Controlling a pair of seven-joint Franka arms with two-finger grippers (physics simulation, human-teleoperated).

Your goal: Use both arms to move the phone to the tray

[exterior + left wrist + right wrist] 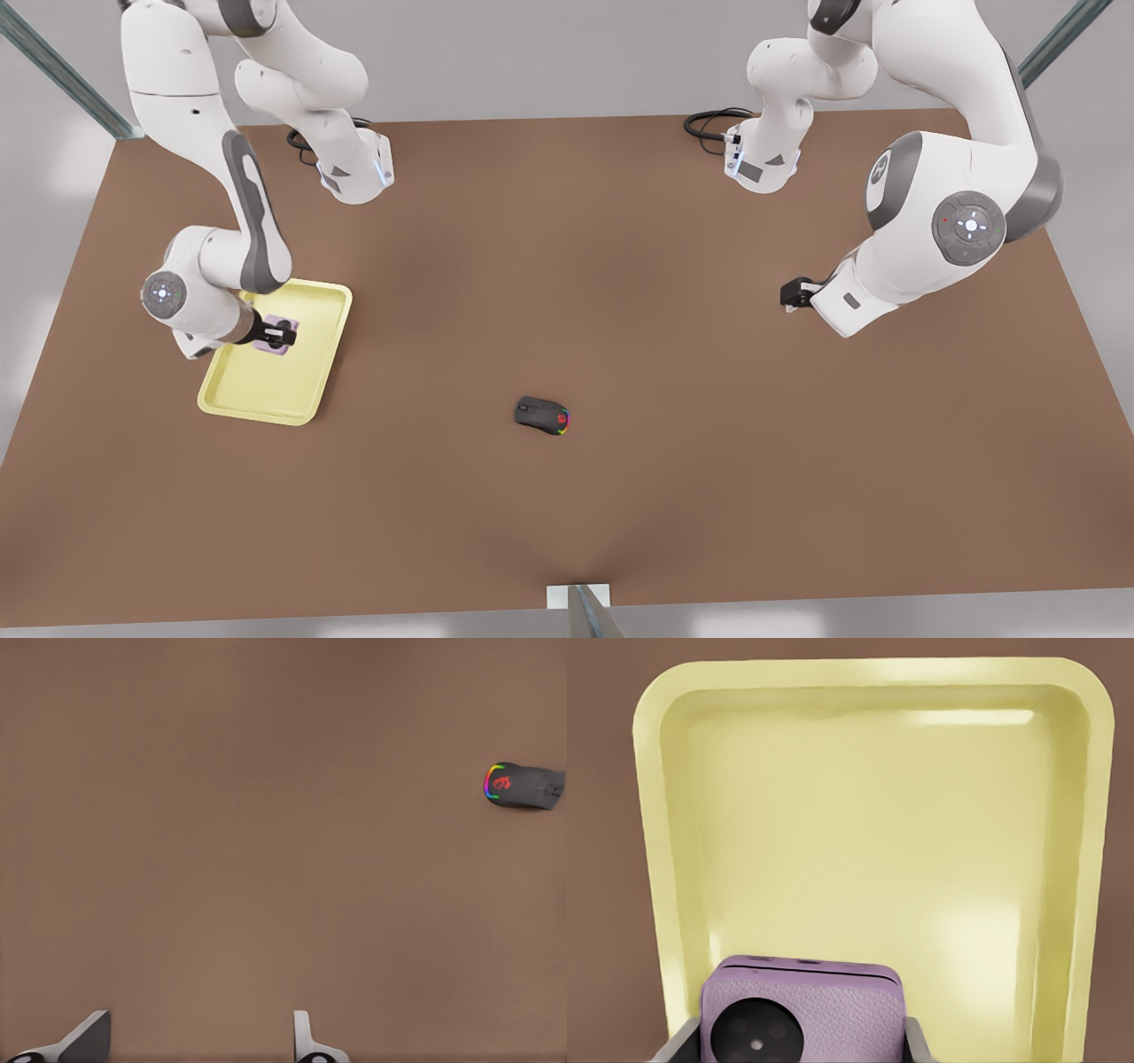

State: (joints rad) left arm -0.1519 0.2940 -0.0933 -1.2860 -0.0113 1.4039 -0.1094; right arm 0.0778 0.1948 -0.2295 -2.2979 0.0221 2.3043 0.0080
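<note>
Phone, lilac-pink with round black lenses, sits clamped between the two fingers of the right end effector above the floor of the yellow tray; whether it touches the floor I cannot tell. That tray lies on the brown surface at the front view's left. The left end effector hangs over bare surface at the front view's right, its fingers spread wide and holding nothing. A black mouse with rainbow lights lies near the middle, well apart from both.
</note>
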